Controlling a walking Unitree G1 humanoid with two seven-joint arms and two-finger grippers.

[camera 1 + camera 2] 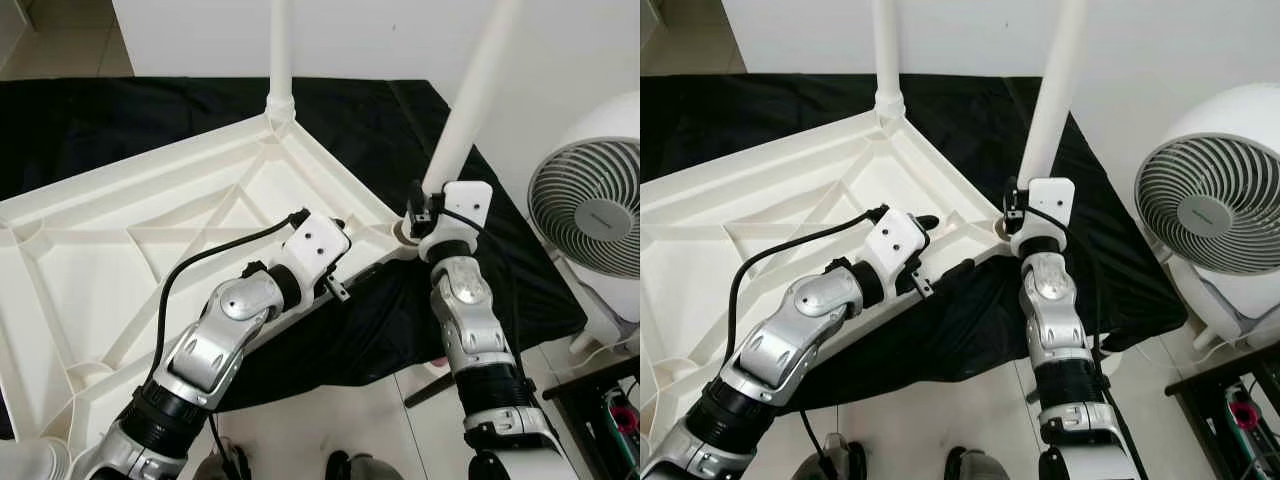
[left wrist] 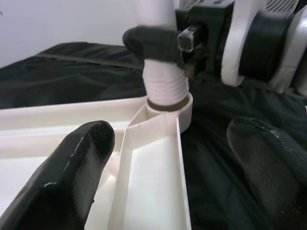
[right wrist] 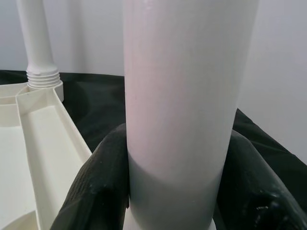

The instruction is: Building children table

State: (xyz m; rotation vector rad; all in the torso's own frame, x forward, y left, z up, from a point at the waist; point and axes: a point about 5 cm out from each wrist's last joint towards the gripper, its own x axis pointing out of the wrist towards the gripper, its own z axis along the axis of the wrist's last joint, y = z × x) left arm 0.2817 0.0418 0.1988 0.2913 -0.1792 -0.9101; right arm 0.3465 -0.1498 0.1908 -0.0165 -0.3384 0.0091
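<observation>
Clamping the near-corner leg (image 1: 470,100) low down, just above its threads, is done by the right gripper (image 1: 424,215); leg axis upright, threaded end at the mouth of the corner socket (image 2: 169,103) of the upturned tabletop (image 1: 120,270). Left gripper (image 1: 340,262) is held wide open astride the rim rib, socket at its 12 o'clock, nothing gripped. Far leg (image 1: 281,50) stands at 11 o'clock from the right gripper.

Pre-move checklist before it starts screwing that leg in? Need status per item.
1. Right gripper shut on the leg: ok, a black finger shows on each side of the tube.
2. Leg thread started in its corner socket: not yet, threads sit at the socket mouth, several still exposed.
3. Leg upright: cannot tell, it leans in the head views, which may be perspective.
4. Left gripper steadying the tabletop: cannot tell, fingers are open astride the rim rib, contact unclear.
5. Far leg seated: ok, it stands in its corner socket.
6. Fan clear of the right arm: ok, it stands apart to the right.
</observation>
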